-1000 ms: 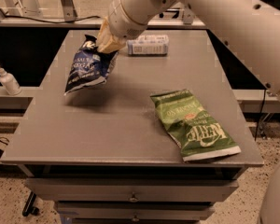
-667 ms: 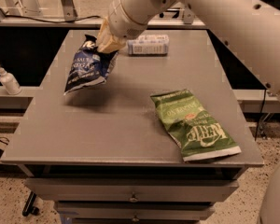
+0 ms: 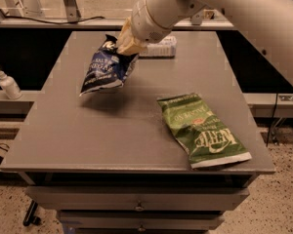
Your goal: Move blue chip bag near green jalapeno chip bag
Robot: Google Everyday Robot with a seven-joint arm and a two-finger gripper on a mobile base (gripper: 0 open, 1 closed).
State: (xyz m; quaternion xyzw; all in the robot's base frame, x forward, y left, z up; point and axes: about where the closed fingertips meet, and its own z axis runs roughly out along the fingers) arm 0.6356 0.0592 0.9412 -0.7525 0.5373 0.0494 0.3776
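Over the table's (image 3: 88, 130) far-left quarter, my pincer (image 3: 128, 42) is clamped tight on the top edge of the blue chip bag (image 3: 103, 71), which hangs clear of the surface. Both have drifted a little toward 3 o'clock since a second ago. At 4 o'clock from it, well apart, the green jalapeno chip bag (image 3: 200, 128) lies flat, unmoved.

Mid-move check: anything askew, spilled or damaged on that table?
Nothing spilled or torn. The blue chip bag hangs tilted from the end effector over the table's rear, shut on its top end, clear of the surface. The green jalapeno chip bag lies flat, its sealed end right at the table's front edge, worth watching.
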